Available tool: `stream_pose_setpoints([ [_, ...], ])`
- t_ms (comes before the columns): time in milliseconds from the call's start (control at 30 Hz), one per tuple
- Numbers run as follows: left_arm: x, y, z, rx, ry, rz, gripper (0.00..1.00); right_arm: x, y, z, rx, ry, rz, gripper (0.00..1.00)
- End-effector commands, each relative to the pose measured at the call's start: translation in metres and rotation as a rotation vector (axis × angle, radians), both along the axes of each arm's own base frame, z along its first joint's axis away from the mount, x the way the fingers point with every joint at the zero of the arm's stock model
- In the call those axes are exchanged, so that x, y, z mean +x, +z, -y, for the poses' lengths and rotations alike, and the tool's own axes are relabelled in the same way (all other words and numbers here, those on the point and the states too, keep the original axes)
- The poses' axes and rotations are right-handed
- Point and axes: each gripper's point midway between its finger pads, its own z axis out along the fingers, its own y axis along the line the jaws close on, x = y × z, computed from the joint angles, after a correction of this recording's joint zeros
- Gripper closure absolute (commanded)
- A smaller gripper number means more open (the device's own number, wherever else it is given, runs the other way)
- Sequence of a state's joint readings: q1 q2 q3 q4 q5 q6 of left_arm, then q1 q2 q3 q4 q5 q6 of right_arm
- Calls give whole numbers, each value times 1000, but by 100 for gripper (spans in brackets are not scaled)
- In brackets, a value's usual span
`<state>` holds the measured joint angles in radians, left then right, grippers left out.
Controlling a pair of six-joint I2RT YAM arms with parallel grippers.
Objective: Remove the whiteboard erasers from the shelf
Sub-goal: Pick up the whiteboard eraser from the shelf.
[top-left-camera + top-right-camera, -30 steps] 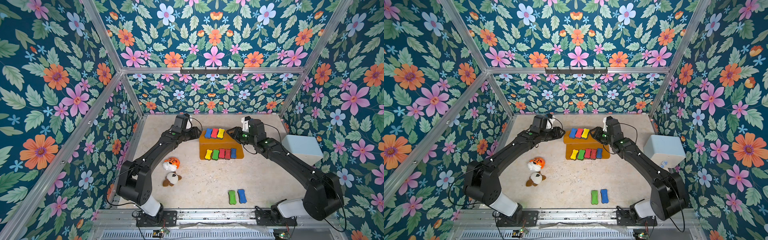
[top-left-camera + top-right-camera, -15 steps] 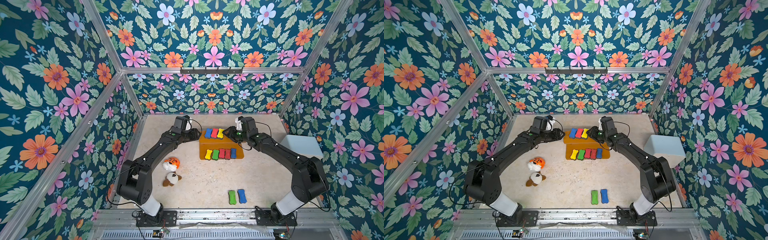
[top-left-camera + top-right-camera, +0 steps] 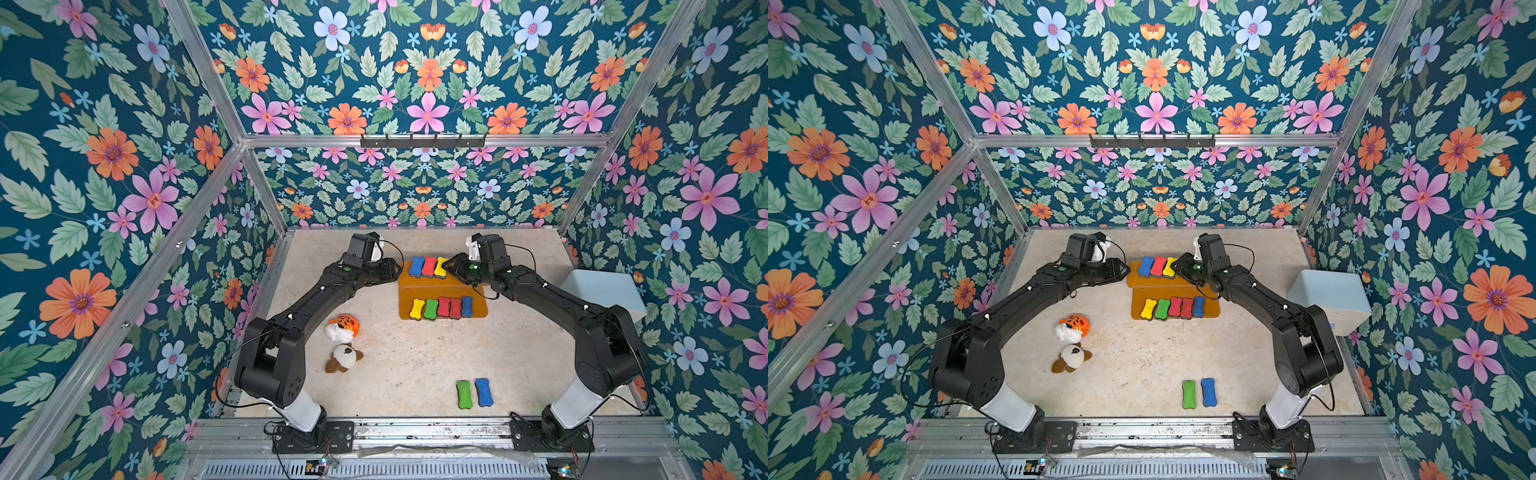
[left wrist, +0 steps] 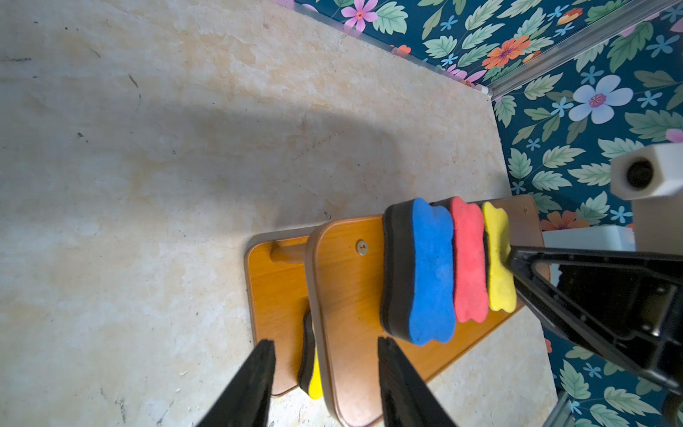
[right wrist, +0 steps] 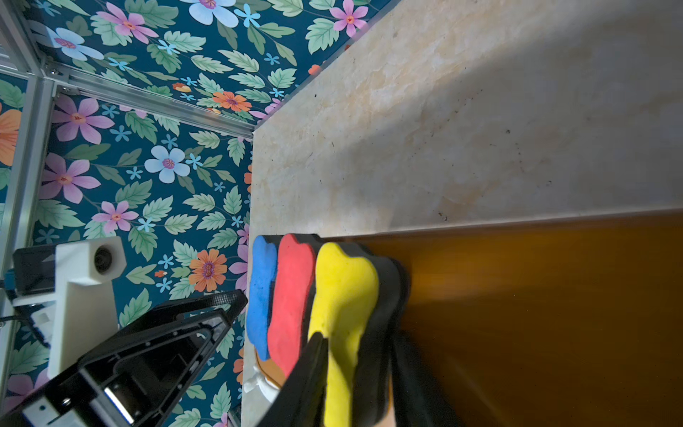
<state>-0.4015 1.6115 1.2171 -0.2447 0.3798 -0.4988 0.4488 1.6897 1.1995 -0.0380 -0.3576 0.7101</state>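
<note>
Pinching the yellow eraser [image 5: 343, 295] across its waist, my right gripper [image 5: 356, 344] had it between the fingers, touching both flanks as far as I could see, while it rested on the upper board of the shelf [image 5: 536, 314]. The red eraser [image 5: 292, 295] pressed just outside one finger, the blue eraser [image 5: 262, 295] beyond that. Foam gives, so I judged a firm squeeze was wanted, then a lift straight off the board, or the red neighbour might drag along. My left gripper [image 4: 325, 340] hung open and empty, the shelf's end just ahead of its fingertips.
</note>
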Motion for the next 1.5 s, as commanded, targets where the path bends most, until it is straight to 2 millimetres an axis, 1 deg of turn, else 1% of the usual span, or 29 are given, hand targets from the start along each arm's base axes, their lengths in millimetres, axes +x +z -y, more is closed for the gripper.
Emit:
stream_pose_setpoints([
  [0, 0, 2, 1, -5, -8, 5, 49, -4, -12, 3, -33, 2, -31, 70],
  [100, 0, 2, 1, -7, -8, 7, 49, -4, -13, 4, -36, 3, -33, 75],
  [267, 0, 3, -1, -5, -4, 8, 49, -5, -13, 7, -38, -2, -31, 88],
  [333, 0, 2, -1, -5, -4, 8, 49, -5, -13, 7, -39, -3, -29, 90],
  [500, 0, 4, -1, -7, -2, 12, 50, -8, -10, 8, -30, -7, -22, 100],
  [600, -1, 6, -1, -8, 0, 14, 50, -8, -10, 10, -33, -12, -19, 100],
  [633, -1, 7, -2, -9, 1, 16, 49, -10, 5, 11, -19, -14, 11, 100],
  [767, -3, 10, -2, -10, -2, 14, 49, -12, 15, 14, -11, -24, 38, 100],
  [933, -7, 16, -2, -20, -1, 16, 49, -21, 22, 15, 1, -27, 52, 100],
  [1033, -10, 17, -5, -19, 3, 18, 49, -29, 25, 14, -1, -25, 58, 100],
  [1233, -19, 15, -12, -2, 15, 21, 49, -53, 27, 12, -5, -14, 70, 100],
  [1467, -29, 13, -21, 21, 28, 29, 49, -93, 23, 3, -24, 14, 64, 100],
])
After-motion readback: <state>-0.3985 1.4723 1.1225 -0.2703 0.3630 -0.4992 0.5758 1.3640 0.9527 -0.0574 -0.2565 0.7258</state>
